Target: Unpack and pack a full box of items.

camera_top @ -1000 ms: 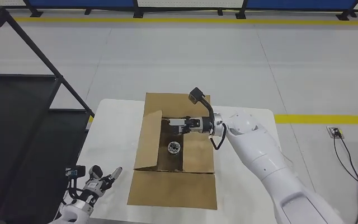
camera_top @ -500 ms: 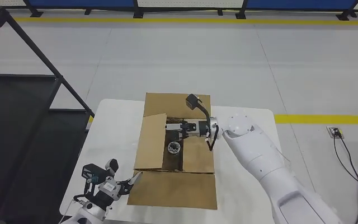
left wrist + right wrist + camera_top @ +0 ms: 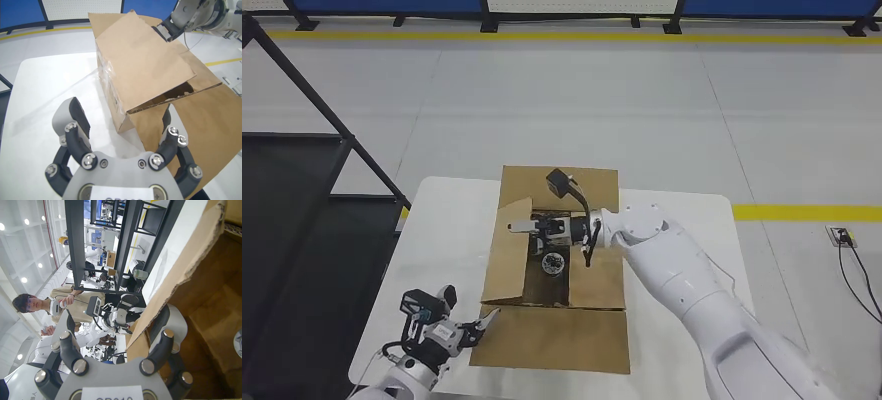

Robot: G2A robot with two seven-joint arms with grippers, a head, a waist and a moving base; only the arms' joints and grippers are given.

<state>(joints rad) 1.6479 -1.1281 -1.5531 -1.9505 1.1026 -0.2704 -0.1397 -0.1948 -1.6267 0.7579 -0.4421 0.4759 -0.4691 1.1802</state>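
The corrugated cardboard box (image 3: 552, 340) is tan-brown with dark printed marks on its side, darker in its shaded inside, with a glossy clear tape strip (image 3: 106, 75) down one corner. Inside lies a small round white item (image 3: 553, 263) speckled with dark marks. The flat rectangular table (image 3: 442, 250) is plain white. The left gripper (image 3: 122, 106) has pale silver-grey metal fingers, black pads and black links with bright screws; the right gripper (image 3: 115, 313) shows the same grey and black. The smooth floor (image 3: 592, 100) is pale grey, crossed by yellow stripes (image 3: 807, 212).
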